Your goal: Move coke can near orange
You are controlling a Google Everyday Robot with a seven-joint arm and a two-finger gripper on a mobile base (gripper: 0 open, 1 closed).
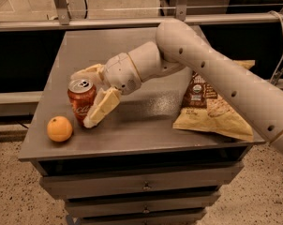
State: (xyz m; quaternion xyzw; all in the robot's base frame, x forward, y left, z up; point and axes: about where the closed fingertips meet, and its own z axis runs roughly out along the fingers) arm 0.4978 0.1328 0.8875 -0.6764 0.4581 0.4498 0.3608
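Observation:
The red coke can (79,101) stands upright at the front left of the grey table (146,130). The orange (60,129) lies just to its front left, a small gap apart, near the table's front edge. My gripper (82,99) reaches in from the right and is open around the can. One cream finger (102,108) lies across the can's near right side, the other (87,71) sits behind it. The can's base is at table level.
A tan chip bag (212,112) lies at the right of the table, partly under my arm (212,64). The table is a drawer cabinet (144,186) with a drop at the front and left edges. A metal rail (132,21) runs behind it.

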